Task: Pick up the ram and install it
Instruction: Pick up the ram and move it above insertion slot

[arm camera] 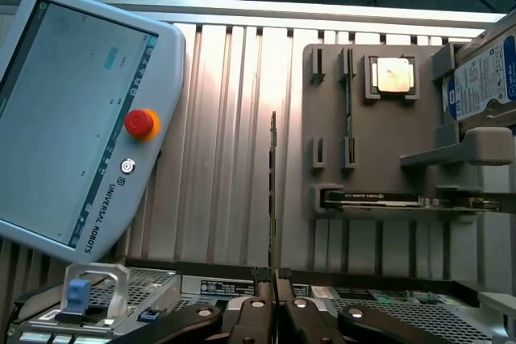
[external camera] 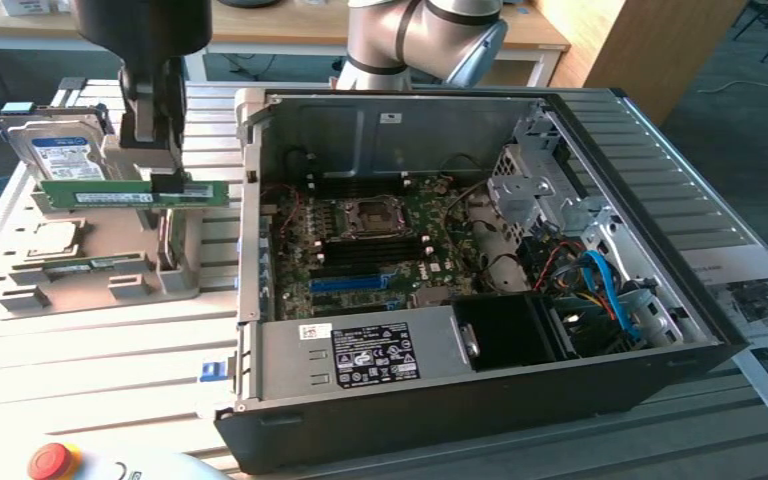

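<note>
Ram (external camera: 91,193), on edge, long axis level, one end toward computer case (external camera: 491,415), pinched by tool (external camera: 171,186)

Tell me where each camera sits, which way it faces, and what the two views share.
Exterior view: off the arm, raised, looking down into the open computer case; the arm shows, with the gripper shut on the ram.
Wrist view: on the wrist, looking along the fingers at the slatted table and teach pendant.
Shared: the ram, the hard drive, the CPU chip.
</note>
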